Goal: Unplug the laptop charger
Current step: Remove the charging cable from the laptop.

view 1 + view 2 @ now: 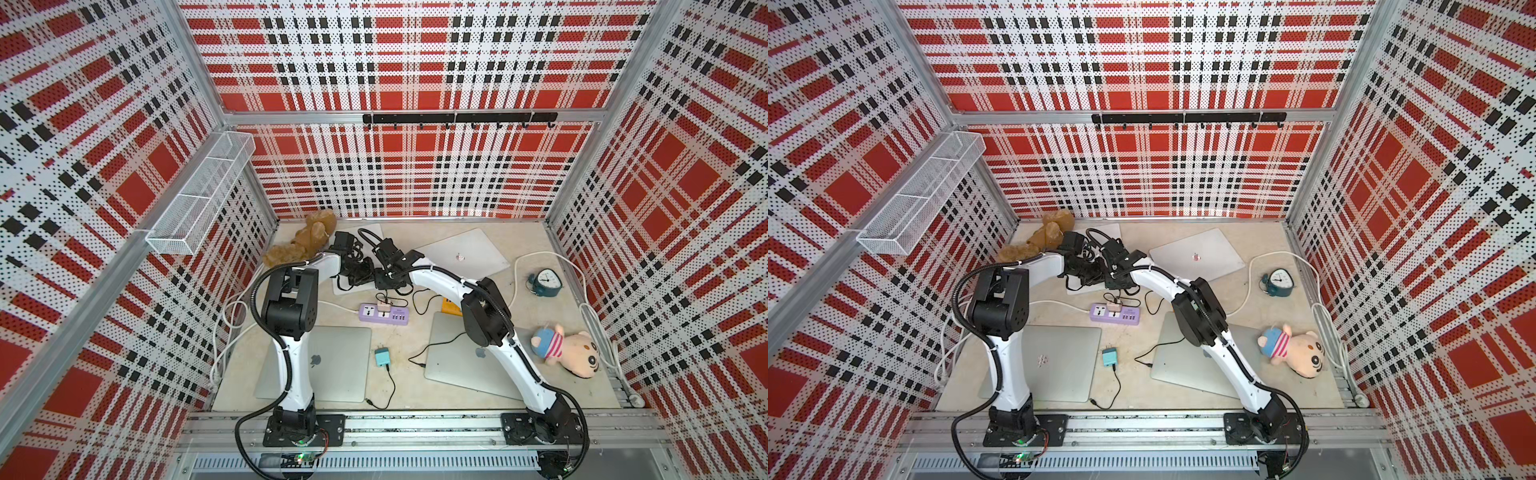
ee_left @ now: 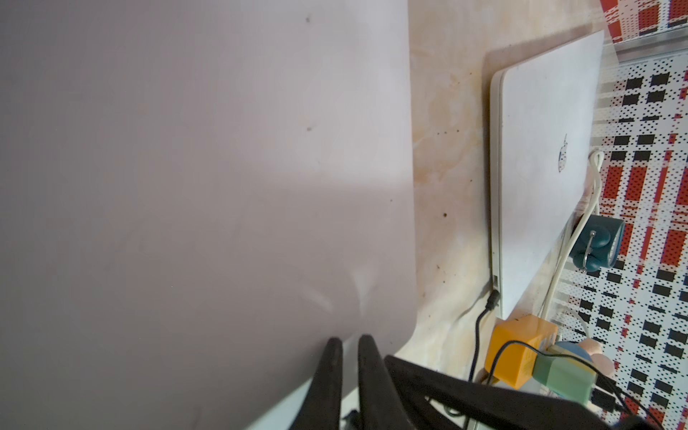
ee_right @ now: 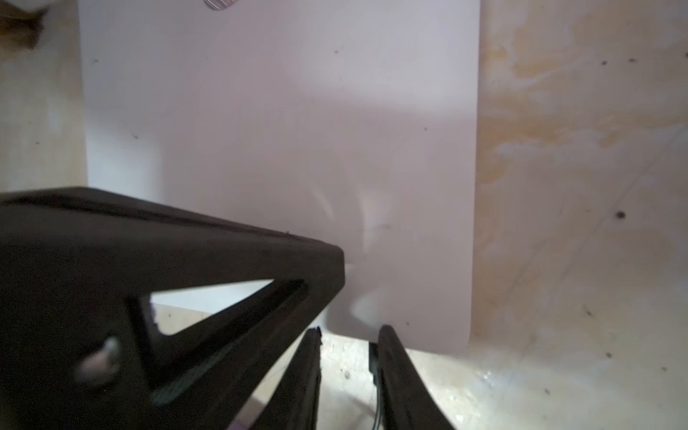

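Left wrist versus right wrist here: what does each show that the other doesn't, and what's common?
Only the left wrist: a second white laptop, a black cable beside its edge, the teal alarm clock, an orange block, a green charger and the plaid wall.
Only the right wrist: a scrap of brown plush and a big black frame with a triangular opening.
Both: the pale laptop lid close up and the beige tabletop.

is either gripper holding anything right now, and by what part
Nothing is held: the left gripper and right gripper both show empty gaps between their tips.
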Robot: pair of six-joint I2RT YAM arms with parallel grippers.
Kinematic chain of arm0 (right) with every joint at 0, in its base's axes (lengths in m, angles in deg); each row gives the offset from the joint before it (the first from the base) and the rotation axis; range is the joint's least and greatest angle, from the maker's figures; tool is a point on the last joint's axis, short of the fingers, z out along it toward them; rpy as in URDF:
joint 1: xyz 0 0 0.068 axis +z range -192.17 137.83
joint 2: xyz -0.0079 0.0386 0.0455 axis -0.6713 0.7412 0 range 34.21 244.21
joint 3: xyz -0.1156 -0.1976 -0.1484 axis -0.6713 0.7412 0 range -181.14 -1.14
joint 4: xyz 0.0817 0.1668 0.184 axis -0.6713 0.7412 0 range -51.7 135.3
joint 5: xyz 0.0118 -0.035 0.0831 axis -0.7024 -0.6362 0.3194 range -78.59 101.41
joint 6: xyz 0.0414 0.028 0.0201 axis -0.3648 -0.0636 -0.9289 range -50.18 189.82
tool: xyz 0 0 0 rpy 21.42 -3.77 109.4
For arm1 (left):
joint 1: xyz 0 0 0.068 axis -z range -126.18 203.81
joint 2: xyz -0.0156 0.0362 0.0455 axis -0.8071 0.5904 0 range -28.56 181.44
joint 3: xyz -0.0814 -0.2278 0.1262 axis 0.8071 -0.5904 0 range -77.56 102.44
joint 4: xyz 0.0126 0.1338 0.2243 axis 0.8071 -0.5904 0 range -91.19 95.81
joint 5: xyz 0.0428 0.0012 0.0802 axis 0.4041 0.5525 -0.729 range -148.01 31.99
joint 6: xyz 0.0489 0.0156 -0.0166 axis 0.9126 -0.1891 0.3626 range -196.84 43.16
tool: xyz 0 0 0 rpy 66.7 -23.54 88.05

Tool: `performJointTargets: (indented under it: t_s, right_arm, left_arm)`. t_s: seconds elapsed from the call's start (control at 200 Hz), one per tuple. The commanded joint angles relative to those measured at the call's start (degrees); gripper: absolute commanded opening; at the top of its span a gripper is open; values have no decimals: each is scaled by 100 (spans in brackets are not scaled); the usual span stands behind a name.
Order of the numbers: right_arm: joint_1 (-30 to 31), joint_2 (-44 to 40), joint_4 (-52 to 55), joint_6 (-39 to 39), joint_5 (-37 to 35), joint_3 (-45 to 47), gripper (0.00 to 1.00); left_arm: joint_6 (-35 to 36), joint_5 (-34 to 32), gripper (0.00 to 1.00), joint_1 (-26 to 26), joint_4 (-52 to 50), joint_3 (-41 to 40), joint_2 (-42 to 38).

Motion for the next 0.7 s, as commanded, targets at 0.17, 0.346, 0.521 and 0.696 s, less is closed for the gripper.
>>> performJointTargets:
  t_s: [0.17,0.346,0.521,0.696]
  right_arm:
    - [62,120,272,-194,-227,150,31]
    - [80,155,281,-248,-238,188,30]
    - [98,244,533,-284,-496,101,30]
    - [106,116,362,-377,-592,317,30]
  left_arm:
    - [123,-432,16,-52,-556,-215,393]
    - [123,-398,15,-56,-484,-298,409]
    - [123,-388,15,-37,-462,-333,415]
    - [123,-370,15,-39,-453,-305,445]
